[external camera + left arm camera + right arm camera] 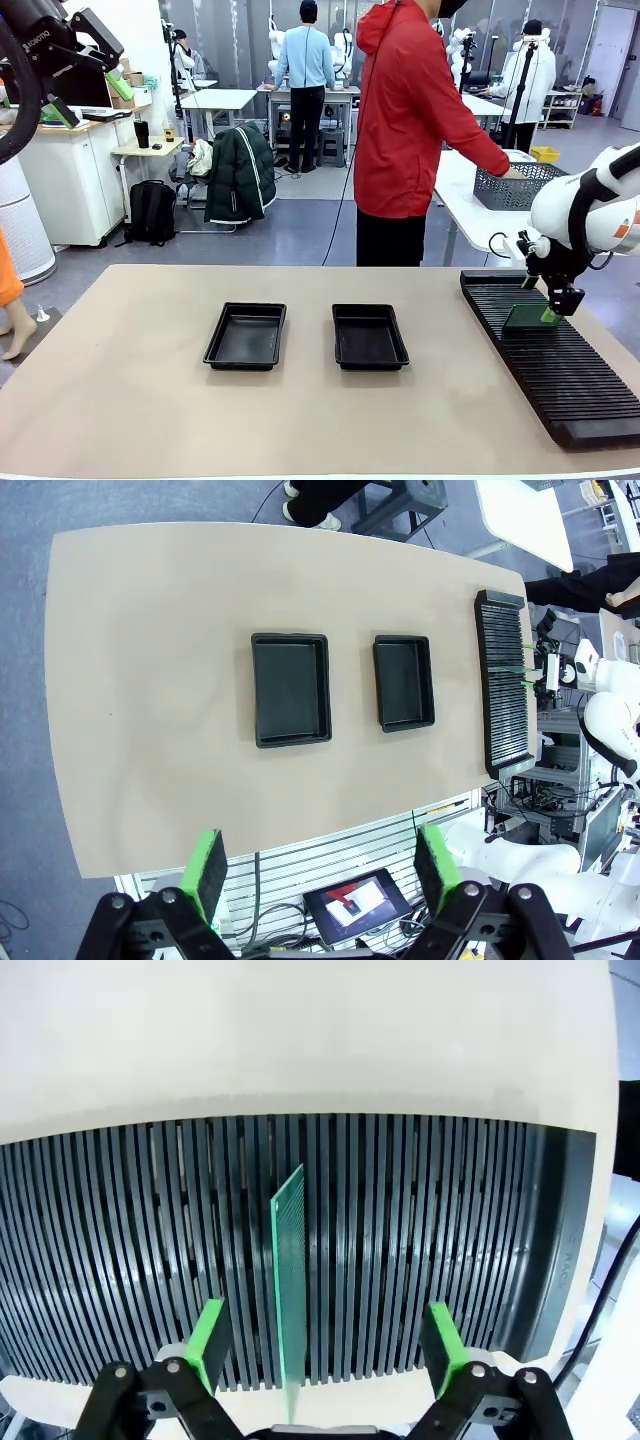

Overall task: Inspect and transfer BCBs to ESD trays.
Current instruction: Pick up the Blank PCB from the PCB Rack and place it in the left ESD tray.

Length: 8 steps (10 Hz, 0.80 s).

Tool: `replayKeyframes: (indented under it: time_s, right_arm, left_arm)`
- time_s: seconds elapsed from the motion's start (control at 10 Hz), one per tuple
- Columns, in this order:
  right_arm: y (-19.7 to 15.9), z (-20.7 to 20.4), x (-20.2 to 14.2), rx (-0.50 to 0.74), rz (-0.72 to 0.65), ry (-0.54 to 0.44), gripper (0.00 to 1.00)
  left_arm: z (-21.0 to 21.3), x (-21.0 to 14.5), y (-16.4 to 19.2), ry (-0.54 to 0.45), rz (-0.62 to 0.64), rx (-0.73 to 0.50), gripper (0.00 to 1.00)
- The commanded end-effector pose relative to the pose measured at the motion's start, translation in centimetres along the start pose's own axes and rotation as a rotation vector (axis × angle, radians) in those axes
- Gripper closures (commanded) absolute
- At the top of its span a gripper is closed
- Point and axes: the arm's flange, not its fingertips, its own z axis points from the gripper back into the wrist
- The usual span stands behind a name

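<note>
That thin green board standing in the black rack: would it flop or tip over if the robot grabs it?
Probably stiff: the green board stands straight on its edge without sagging. Likely light, being so thin. It could tip if nudged sideways, since only a slot of the rack props it; the right gripper straddles it, open.

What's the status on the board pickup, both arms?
Left gripper open, high over the table. Right gripper open, straddling one green board standing on edge in the slotted rack, not gripped. Both black trays empty. Nothing in the way.
</note>
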Motion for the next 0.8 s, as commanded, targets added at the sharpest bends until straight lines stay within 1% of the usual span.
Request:
replayKeyframes:
  time_s: [0.0,0.5,0.6,0.7]
  right_arm:
    - [0.16,0.27,-0.10,-0.005,-0.002,-0.003,0.00]
    - [-0.02,0.13,0.03,-0.002,0.001,0.000,0.00]
    - [0.43,0.33,0.34,-0.011,0.022,0.012,0.00]
    - [0.70,0.33,0.54,-0.006,0.029,0.013,0.03]
  left_arm:
    - [-0.07,0.00,0.16,-0.003,0.001,-0.005,0.00]
    - [-0.07,0.00,0.16,-0.003,0.001,-0.005,0.00]
    - [-0.07,0.00,0.16,-0.003,0.001,-0.005,0.00]
    - [-0.07,0.00,0.16,-0.003,0.001,-0.005,0.00]
